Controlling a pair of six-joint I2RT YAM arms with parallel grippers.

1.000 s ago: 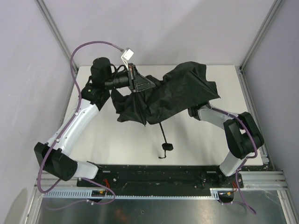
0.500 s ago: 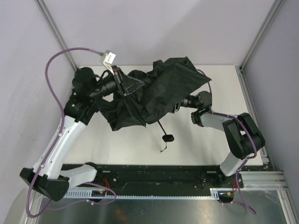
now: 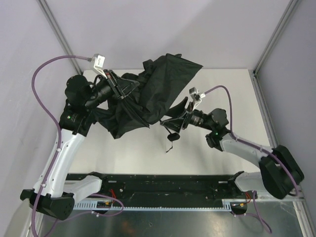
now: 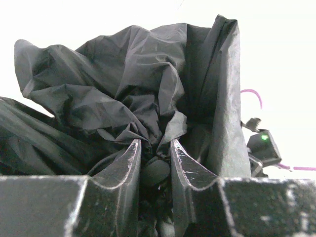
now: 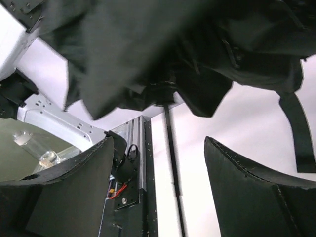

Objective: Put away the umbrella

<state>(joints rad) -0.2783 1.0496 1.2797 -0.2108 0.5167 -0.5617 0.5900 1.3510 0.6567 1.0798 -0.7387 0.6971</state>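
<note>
The black umbrella [image 3: 153,96] hangs half-folded over the back left of the table, its crumpled canopy [image 4: 133,94] filling the left wrist view. My left gripper [image 3: 122,89] is shut on a rounded dark part at the canopy's top, with fabric bunched round the jaws [image 4: 155,150]. The thin shaft [image 5: 170,143] runs down to the knob handle [image 3: 173,137] and strap [image 3: 169,147], which hang clear of the table. My right gripper [image 3: 171,122] stands open beside the shaft just above the handle. In its wrist view the shaft passes between the spread fingers [image 5: 159,143], touching neither.
The white tabletop [image 3: 207,158] lies below. A black base rail [image 3: 163,185] runs along the near edge. Metal frame posts [image 3: 59,34] stand at the back corners. Purple cables [image 3: 47,74] loop off both wrists. A loose fabric strap [image 5: 296,133] dangles at the canopy's edge.
My right gripper has opened, let go of the canopy and stayed nearly in place, now beside the shaft by the handle. The left arm has carried the umbrella up and left.
</note>
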